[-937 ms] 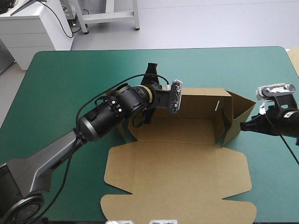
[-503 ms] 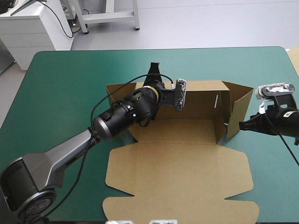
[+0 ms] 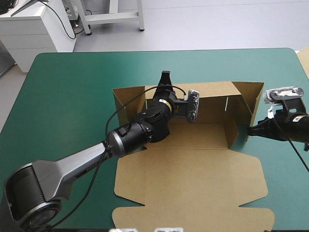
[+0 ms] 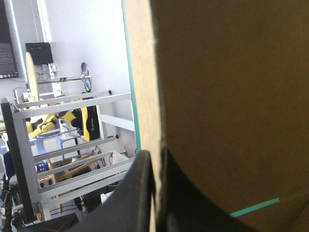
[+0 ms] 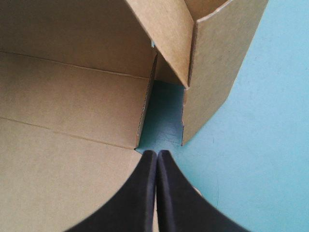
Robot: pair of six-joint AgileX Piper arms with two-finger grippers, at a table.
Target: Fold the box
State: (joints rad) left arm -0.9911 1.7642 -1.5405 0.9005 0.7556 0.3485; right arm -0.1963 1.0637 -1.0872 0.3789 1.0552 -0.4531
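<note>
The brown box (image 3: 193,169) lies mid-table with its wide lid flat toward the front edge. Its back wall (image 3: 212,94) stands raised, and so does the right end wall (image 3: 251,99). My left gripper (image 3: 165,79) reaches over the back wall near its left end. In the left wrist view it (image 4: 155,155) is shut on that wall's top edge (image 4: 142,87), one black finger on each face. My right gripper (image 3: 249,130) is shut and empty just off the box's right end. Its tip (image 5: 157,153) points at the gap beside the end wall (image 5: 212,63).
Teal-green cover (image 3: 67,96) shows to the left of the box and beyond it. The lid's front flaps reach close to the table's front edge. A pale corner of something (image 3: 305,60) pokes in at the table's right edge.
My left gripper has moved rightward with the back wall. The wall now stands more upright, and the whole box has slid slightly right. The right arm has stayed put.
</note>
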